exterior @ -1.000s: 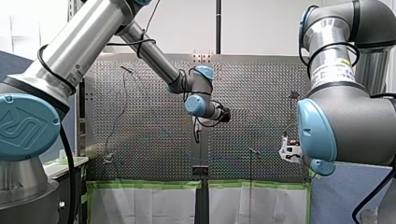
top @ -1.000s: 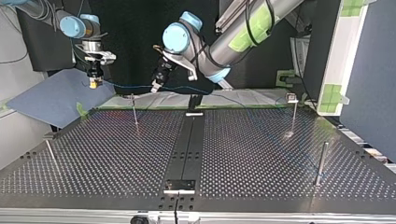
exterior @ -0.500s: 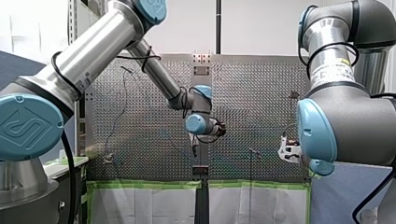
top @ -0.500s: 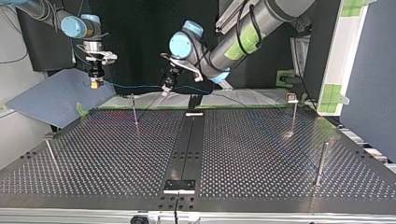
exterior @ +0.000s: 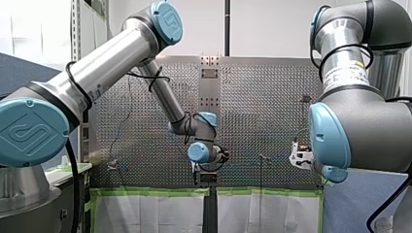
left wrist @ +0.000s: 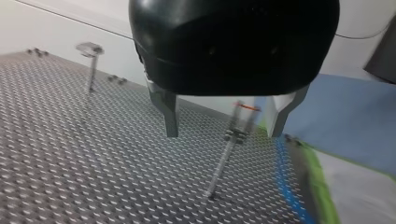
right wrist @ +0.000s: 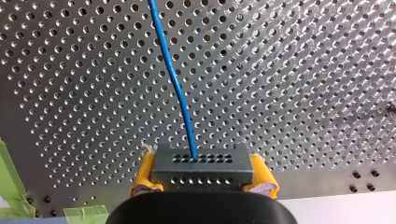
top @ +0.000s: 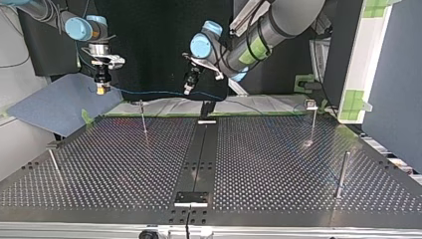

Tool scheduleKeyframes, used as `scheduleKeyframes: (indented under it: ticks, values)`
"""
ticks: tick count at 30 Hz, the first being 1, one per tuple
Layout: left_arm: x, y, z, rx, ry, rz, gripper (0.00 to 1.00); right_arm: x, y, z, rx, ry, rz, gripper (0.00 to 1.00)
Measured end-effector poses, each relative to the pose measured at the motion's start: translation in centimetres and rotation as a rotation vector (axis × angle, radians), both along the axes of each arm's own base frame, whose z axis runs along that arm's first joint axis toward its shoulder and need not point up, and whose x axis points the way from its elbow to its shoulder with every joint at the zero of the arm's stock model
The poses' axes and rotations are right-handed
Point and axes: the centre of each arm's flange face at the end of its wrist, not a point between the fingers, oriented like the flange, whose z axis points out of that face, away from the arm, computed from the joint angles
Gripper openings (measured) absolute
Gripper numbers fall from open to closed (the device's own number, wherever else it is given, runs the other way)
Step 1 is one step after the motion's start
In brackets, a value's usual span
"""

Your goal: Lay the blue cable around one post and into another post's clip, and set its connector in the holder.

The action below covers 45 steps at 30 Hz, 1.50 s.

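Embossed logo, perhaps "UR", on my left arm's blue cap (exterior: 31, 132).

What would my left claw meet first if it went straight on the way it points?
My left claw would probably meet the thin post ahead between its fingers, else the perforated table; depth is unclear.

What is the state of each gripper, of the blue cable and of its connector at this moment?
right gripper, shut on the connector.
connector, clamped between the yellow pads.
left gripper, open, nothing between its fingers.
blue cable, lifted, stretched from the connector towards the left gripper.
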Motion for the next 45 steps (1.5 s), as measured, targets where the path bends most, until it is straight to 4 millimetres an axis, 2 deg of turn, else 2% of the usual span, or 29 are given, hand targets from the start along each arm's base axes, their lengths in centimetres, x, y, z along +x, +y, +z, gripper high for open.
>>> scheduleKeyframes:
  ticks: [7,20,31,45]
  values:
    - [-0.1,0.3,-3.1,0.009,-0.002,0.001,0.90,0.0,0.0,0.0,0.000,0.000,0.000,0.00]
    - [3.0,-0.9,-6.7,-0.038,-0.076,0.039,0.90,0.0,0.0,0.0,-0.001,0.000,0.000,0.00]
    - [3.6,1.1,-12.2,-0.040,-0.081,0.088,0.90,0.0,0.0,0.0,0.000,0.001,0.000,0.00]
    - [3.2,3.7,-18.9,-0.046,-0.078,0.100,0.90,0.0,0.0,0.0,0.001,0.004,-0.002,0.00]
